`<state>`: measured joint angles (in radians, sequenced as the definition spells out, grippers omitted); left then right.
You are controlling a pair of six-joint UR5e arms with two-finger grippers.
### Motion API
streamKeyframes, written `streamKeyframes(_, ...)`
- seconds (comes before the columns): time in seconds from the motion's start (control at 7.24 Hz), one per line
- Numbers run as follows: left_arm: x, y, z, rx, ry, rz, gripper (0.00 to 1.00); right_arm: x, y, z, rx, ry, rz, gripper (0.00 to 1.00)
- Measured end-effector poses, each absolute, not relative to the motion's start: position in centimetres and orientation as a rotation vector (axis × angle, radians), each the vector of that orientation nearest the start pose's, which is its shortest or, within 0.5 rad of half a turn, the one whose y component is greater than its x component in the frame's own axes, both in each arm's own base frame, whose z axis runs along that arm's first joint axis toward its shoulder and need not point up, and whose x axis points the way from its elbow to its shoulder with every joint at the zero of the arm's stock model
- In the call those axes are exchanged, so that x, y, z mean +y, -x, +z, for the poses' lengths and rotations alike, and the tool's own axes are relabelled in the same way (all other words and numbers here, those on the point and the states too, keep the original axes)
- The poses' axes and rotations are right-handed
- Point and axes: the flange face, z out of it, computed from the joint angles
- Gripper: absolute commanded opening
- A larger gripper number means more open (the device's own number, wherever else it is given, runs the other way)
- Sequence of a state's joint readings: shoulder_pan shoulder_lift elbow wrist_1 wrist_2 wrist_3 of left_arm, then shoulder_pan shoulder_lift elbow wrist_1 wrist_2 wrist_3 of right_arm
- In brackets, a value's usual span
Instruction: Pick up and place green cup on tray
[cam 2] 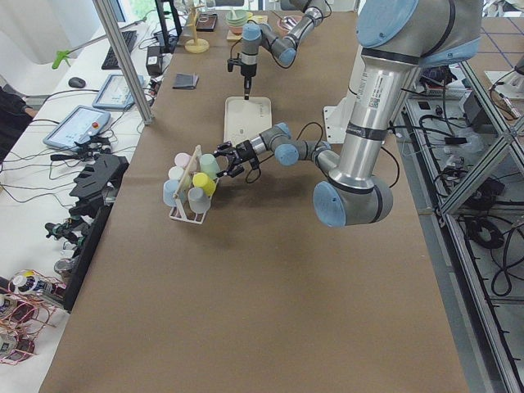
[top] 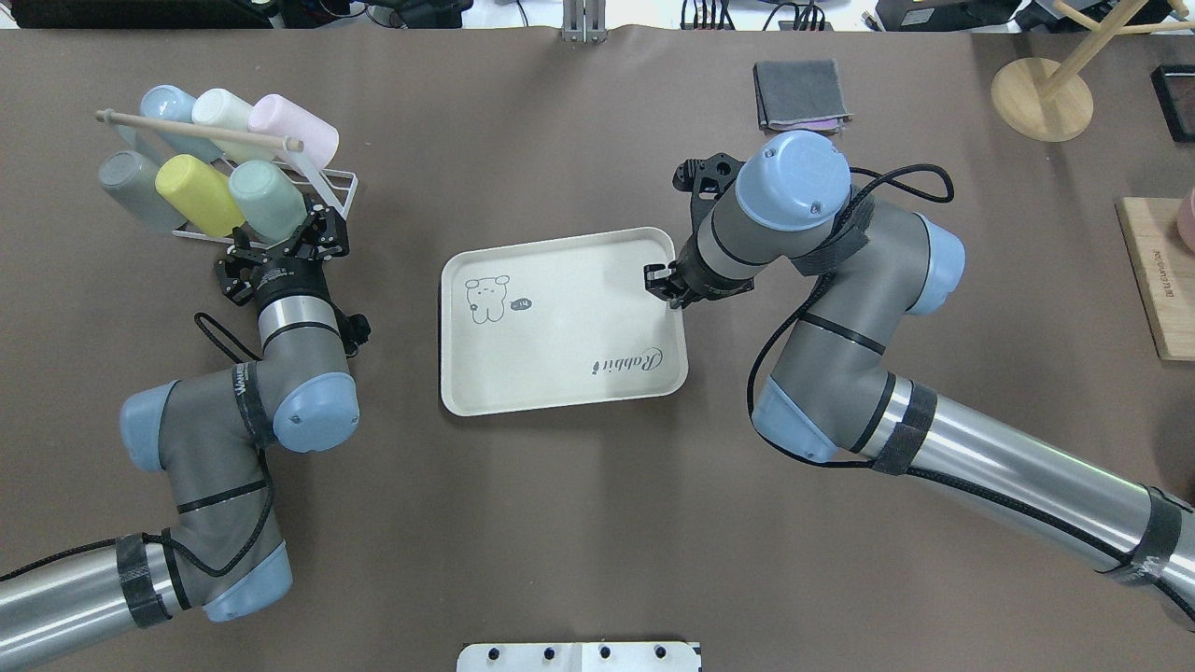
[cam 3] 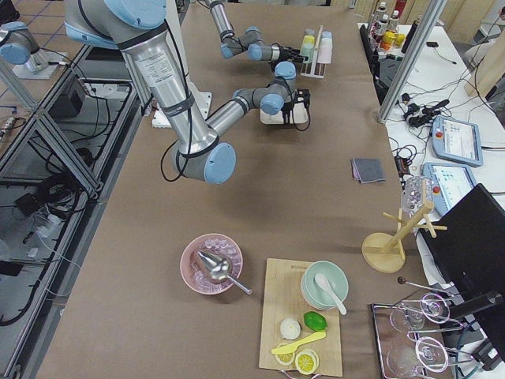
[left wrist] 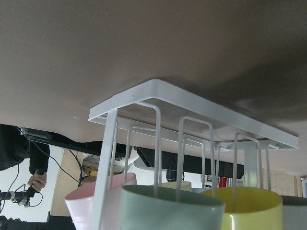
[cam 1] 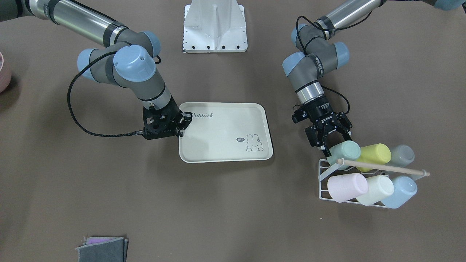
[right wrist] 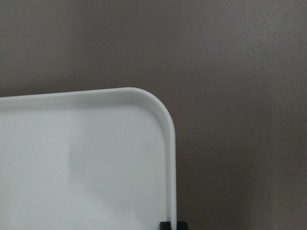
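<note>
The green cup (cam 1: 346, 151) hangs upside down on a white wire rack (cam 1: 322, 178), in the row nearest the robot. It also shows in the overhead view (top: 266, 198) and at the bottom of the left wrist view (left wrist: 168, 211). My left gripper (cam 1: 338, 142) is open, with its fingers on either side of the cup's closed end. The cream tray (cam 1: 218, 134) with "Rabbit" script is held up by one side at the table's middle. My right gripper (cam 1: 183, 126) points down and is shut on the tray's rim near a corner (right wrist: 168, 143).
The rack also holds a yellow-green cup (cam 1: 375, 154), a grey cup (cam 1: 402, 155), a pink cup (cam 1: 346, 187), a cream cup (cam 1: 376, 189) and a light blue cup (cam 1: 402, 191), under a wooden rod (cam 1: 382, 167). A folded cloth (cam 1: 103, 249) lies apart.
</note>
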<state>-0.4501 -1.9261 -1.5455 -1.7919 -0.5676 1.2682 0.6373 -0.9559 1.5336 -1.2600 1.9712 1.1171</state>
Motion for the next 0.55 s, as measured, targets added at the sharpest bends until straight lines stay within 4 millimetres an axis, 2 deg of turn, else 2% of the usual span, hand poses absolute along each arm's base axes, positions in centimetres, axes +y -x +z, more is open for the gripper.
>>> streamKeyframes(0.28, -48.8, -47.4, 43.9, -1.219, -0.507, 1.842, 0.99, -49.1, 52.0, 28.2, -0.935, -0.124, -0.017, 0.0)
streamKeyframes(0.55, -50.1, -47.2, 43.5, -1.239, -0.498, 1.847, 0.99, -48.6, 52.3, 29.1, -0.924, -0.114, -0.021, 0.0)
